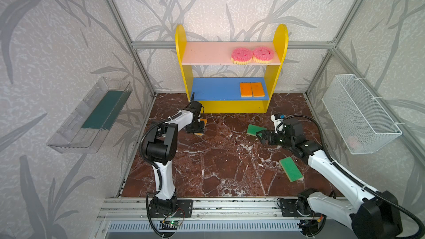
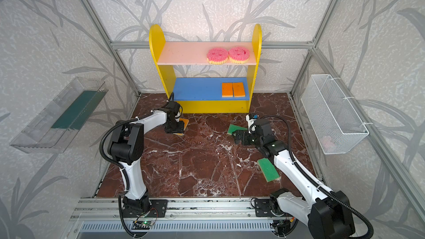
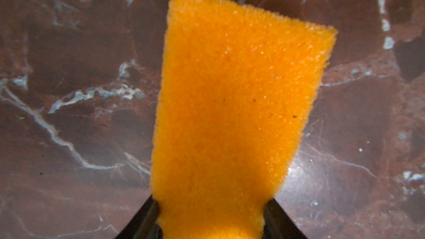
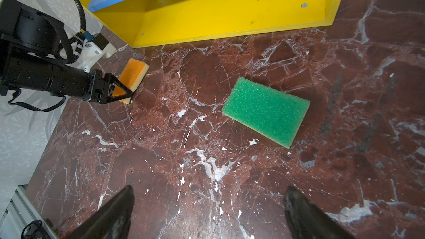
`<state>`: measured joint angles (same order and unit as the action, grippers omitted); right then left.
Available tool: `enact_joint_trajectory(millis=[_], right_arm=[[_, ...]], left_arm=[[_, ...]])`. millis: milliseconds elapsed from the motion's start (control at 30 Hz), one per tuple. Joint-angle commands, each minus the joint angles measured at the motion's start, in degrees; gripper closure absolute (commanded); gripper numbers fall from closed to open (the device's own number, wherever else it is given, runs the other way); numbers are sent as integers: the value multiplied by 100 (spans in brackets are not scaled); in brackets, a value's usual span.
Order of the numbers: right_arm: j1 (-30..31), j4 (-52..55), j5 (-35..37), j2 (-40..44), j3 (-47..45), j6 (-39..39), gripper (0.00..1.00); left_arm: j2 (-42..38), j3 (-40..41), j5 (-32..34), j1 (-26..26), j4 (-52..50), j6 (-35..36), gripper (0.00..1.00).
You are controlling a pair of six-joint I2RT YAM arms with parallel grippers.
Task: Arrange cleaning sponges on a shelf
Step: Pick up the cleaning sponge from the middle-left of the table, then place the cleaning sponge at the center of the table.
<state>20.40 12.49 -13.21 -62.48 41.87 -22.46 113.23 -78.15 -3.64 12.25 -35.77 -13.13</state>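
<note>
orange sponge (image 1: pixel 204 122): mostly hidden under left gripper (image 1: pixel 195 131) | pink item (image 1: pixel 354 142) in basket (image 1: pixel 368 102): too blurred to tell

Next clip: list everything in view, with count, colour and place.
shelf: 1, yellow sides, pink and blue boards, back wall
pink sponges: 2, round, upper board
orange sponges: 2, blue board, side by side
loose orange sponge: 1, table, by the shelf
green sponges: 2, table, apart
tray: 1, clear, green liner, left wall
basket: 1, white wire, right wall
table: 1, red-brown marble
left hand: 1, black, closed on the loose orange sponge
right hand: 1, black, open, empty
</note>
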Motion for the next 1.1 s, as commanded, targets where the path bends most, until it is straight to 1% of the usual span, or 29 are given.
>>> enact_joint_trajectory(millis=[0,167,233,333,400,500,633,767,867,1067], right_arm=[[-10,200,82,143,76,6,1],[-10,276,38,335,26,-48,1],[-10,349,46,408,-2,-73,1],[-10,479,53,553,-94,-122,1],[-12,579,55,689,-167,-175,1],[-17,752,137,907,-255,-259,1],[-52,1143,196,1141,-258,-269,1],[-54,1258,137,1346,-383,-307,1],[-58,1292,120,1379,-407,-298,1],[-54,1274,-65,1389,-372,-183,1]], left_arm=[[-481,198,-139,124,-96,-249,46],[-1085,730,-127,496,120,-677,46],[-1303,989,-41,728,234,-980,45],[-1657,1328,210,1209,387,-1412,43],[-1818,1547,271,1511,501,-1843,42],[-1912,1769,362,1940,628,-2502,42],[-1798,1741,680,2557,635,-3017,42],[-1536,1596,755,2845,646,-3380,40],[-1339,1486,810,2977,666,-3527,36],[-1138,1158,791,3095,614,-3515,18]])
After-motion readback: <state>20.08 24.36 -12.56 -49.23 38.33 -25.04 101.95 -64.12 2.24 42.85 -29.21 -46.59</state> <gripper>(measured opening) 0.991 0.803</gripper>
